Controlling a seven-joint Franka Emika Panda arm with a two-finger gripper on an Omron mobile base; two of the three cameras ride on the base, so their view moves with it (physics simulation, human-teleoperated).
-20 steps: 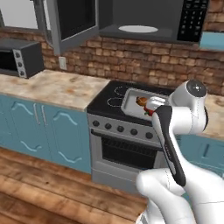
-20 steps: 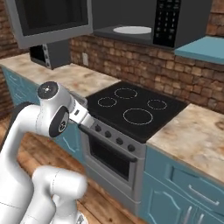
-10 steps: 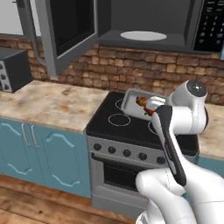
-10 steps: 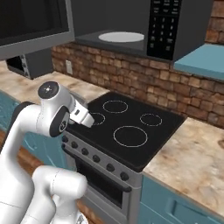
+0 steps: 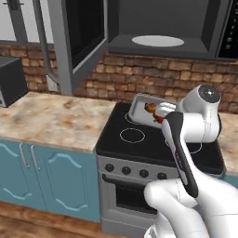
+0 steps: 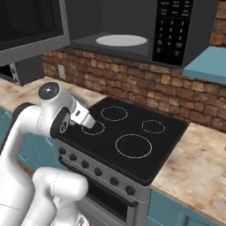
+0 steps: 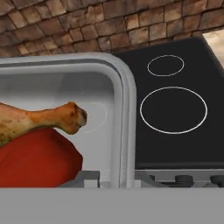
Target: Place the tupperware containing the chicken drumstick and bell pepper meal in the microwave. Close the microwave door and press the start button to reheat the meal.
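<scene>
Black stove (image 5: 158, 142) top sits below my gripper (image 5: 160, 116), whose jaws are pinched on the rim of the clear tupperware (image 7: 87, 118) holding a browned drumstick (image 7: 35, 120) and red pepper (image 7: 37, 159). Above gapes the gray microwave (image 6: 145, 31), door (image 5: 76, 42) swung open.

No legible text, label, brand or number is found: the markings on the black keypad panel (image 6: 171, 31) of the microwave (image 6: 132, 26) are seen only as small pale blurs, too fine to be read, and nothing is printed on the stove (image 6: 128, 141).
</scene>
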